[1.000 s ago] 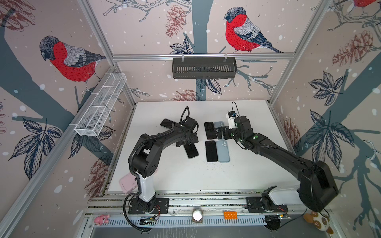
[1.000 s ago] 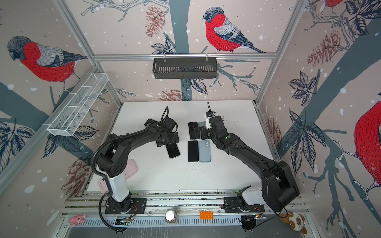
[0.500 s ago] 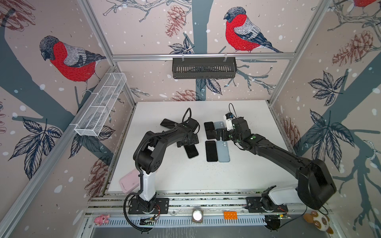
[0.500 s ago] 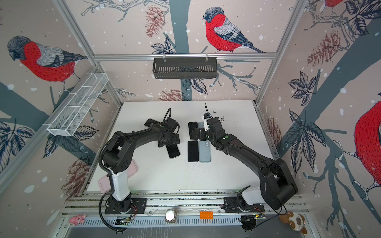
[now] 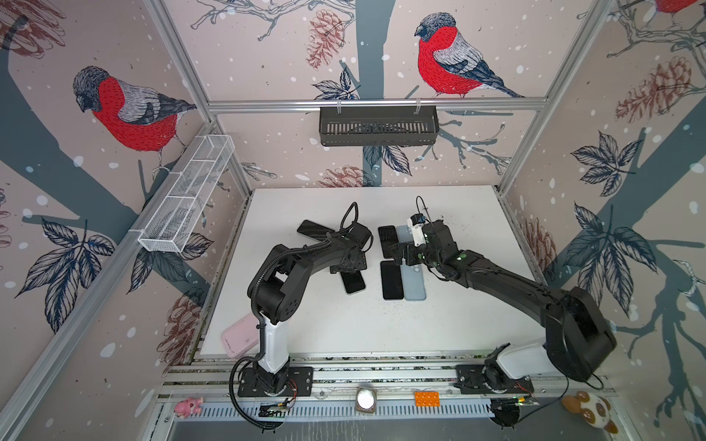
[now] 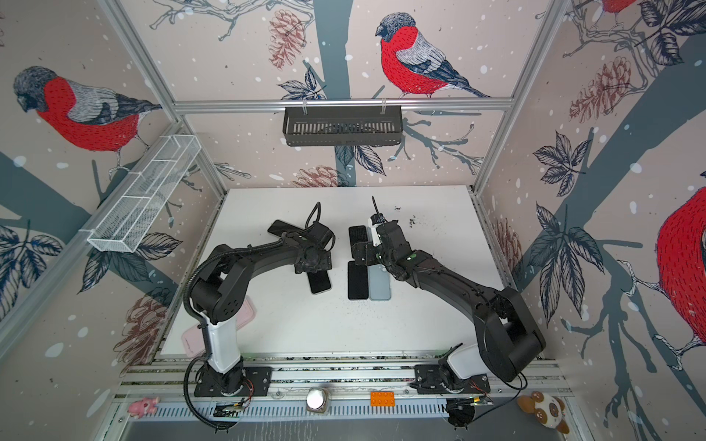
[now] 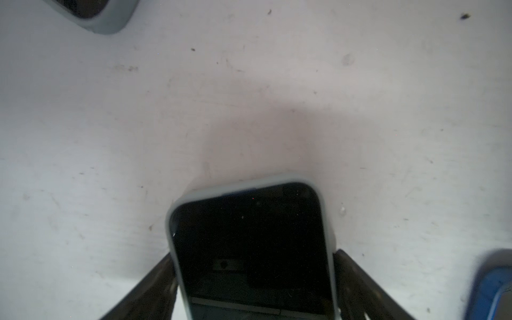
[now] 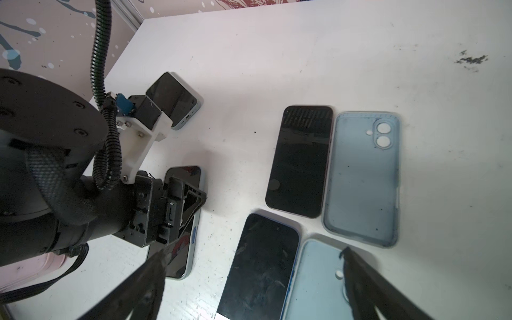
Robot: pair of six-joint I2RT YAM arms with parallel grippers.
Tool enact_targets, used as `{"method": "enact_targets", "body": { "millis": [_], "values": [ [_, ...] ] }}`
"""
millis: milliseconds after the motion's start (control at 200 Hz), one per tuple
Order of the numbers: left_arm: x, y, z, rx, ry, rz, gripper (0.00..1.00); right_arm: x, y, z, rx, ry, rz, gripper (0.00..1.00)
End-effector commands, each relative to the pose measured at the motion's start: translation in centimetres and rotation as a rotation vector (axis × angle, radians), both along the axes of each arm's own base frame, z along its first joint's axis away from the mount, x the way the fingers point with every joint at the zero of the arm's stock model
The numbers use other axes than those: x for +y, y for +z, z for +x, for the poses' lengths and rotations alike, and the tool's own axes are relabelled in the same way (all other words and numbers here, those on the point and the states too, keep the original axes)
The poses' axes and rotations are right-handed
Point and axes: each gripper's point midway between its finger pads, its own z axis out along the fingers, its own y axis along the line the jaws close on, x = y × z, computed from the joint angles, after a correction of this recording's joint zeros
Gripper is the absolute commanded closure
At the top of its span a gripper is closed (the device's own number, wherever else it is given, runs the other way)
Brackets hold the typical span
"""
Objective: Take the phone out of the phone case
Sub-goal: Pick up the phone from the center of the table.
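A black phone (image 7: pixel 252 243) in a pale grey-blue phone case (image 7: pixel 243 184) lies flat on the white table, left of centre in both top views (image 5: pixel 354 283) (image 6: pixel 321 282). My left gripper (image 7: pixel 253 277) reaches down over it, and its dark fingers (image 7: pixel 155 285) press against the case's two long sides. The right wrist view shows that gripper (image 8: pixel 177 210) sitting on the phone (image 8: pixel 178 257). My right gripper (image 8: pixel 255 277) hangs open above the table's middle (image 5: pixel 397 254), holding nothing.
Two bare black phones (image 8: pixel 300 160) (image 8: pixel 263 263) lie beside two empty blue cases (image 8: pixel 363 177) (image 8: pixel 318 277) at the centre. Another cased phone (image 5: pixel 315 230) lies behind the left arm. A pink case (image 5: pixel 240 336) lies near the table's front left corner.
My left gripper's fingers have drawn in against the sides of the cased phone. The right arm has shifted slightly toward the middle, its jaws still wide.
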Motion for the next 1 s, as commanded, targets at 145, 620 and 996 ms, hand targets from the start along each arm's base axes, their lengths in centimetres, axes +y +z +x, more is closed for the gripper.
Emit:
{"method": "enact_targets", "body": {
  "millis": [145, 620, 996],
  "values": [
    [-0.7, -1.4, -2.8, 0.114, -0.042, -0.059, 0.29, 0.8, 0.4, 0.0, -0.016, 0.010, 0.019, 0.01],
    [-1.7, 1.8, -2.7, 0.032, -0.104, -0.236, 0.45, 4.0, -0.9, -2.8, 0.055, 0.134, 0.119, 0.02],
    [-2.1, 6.4, -2.4, -0.054, -0.158, -0.390, 0.50, 8.1, -2.4, -6.4, 0.123, 0.290, 0.270, 0.05]
  ]
}}
